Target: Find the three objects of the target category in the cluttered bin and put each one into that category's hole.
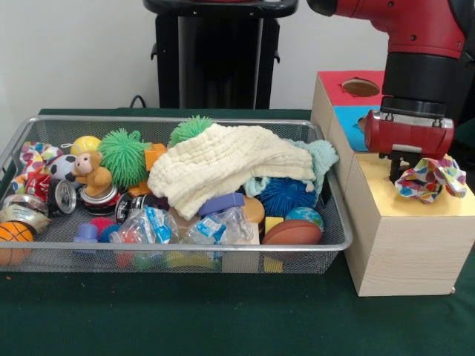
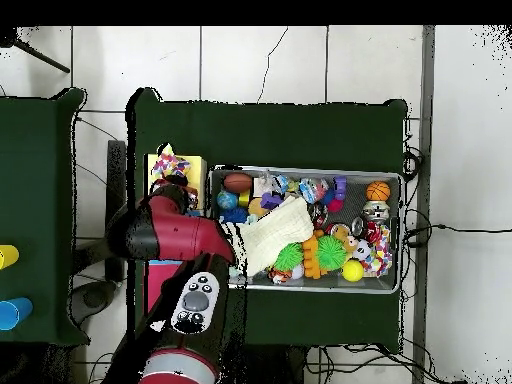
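Observation:
My gripper [image 1: 405, 172] hangs over the yellow-topped wooden box [image 1: 386, 237] to the right of the bin. It is shut on a polka-dot cloth [image 1: 432, 179], which bunches just above the yellow top and hides the round hole. In the overhead view this cloth [image 2: 170, 164] lies on the yellow top beside the arm. The wire-mesh bin [image 1: 185, 249] is full of toys. A second polka-dot cloth [image 1: 35, 156] lies at its far left end and also shows in the overhead view [image 2: 377, 256]. A third is not visible.
A cream waffle cloth [image 1: 223, 167] covers the bin's middle, with a mint-green cloth [image 1: 320, 156] behind it. Balls, cans, a plush bear and bottles fill the rest. Behind the yellow box stand the blue-topped box [image 1: 355, 117] and the red-topped box with its hole [image 1: 361, 87].

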`<state>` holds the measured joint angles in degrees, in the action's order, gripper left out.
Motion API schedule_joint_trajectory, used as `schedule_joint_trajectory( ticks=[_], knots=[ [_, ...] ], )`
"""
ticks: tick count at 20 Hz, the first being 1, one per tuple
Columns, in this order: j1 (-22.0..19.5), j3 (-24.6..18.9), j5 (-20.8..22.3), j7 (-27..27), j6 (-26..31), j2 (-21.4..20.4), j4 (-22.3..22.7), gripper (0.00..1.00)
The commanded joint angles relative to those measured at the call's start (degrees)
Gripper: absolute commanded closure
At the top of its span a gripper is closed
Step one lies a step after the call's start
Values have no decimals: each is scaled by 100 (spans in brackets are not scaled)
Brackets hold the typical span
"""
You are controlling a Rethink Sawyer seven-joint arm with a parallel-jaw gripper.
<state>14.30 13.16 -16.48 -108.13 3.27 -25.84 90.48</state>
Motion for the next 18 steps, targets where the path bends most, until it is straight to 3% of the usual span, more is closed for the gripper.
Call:
schedule_joint_trajectory(
  ticks=[1,8,18],
  knots=[
    [-223,140,-48,-939,1277,-323,765,100],
    [-319,-67,-22,-889,1574,-721,851,100],
    [-753,-765,-71,-842,1288,-835,1120,100]
  ],
)
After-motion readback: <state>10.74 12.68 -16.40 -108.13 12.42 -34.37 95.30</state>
